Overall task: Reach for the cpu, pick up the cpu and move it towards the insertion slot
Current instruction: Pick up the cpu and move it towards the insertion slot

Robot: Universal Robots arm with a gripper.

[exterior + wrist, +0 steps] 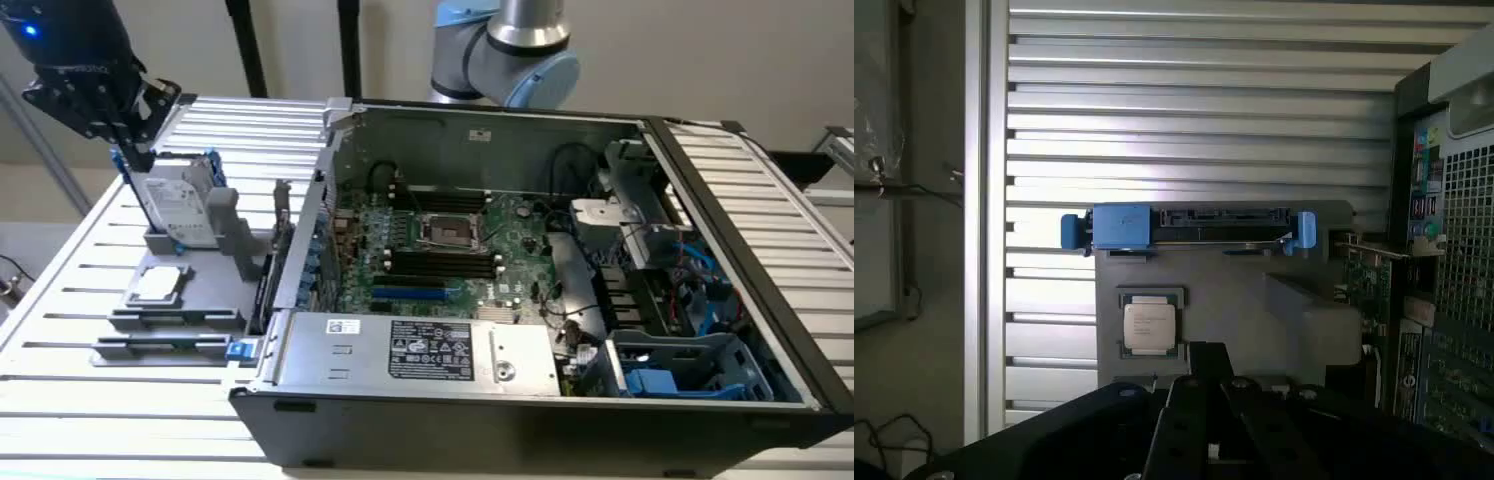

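Jaws: whether spread or pressed, we cannot tell. The black gripper [130, 150] hangs beside the upright silver hard drive [178, 205]. The small square silver-topped cpu [156, 285] lies apart on its grey holder [1254, 320]. Risk: descent clips the hard drive.

Silver-grey cpu [158, 284], grey holder [1234, 300]; there's the green motherboard [514, 250], silver-black insertion slot [445, 230] with dark centre, blue card slot [407, 294], and the table [67, 300] shows silver stripes.

The cpu [1150, 326] has a shiny silver metal top. The holder [1239, 292] is matt grey plastic. The tabletop [1204, 120] is ribbed, bright metal.
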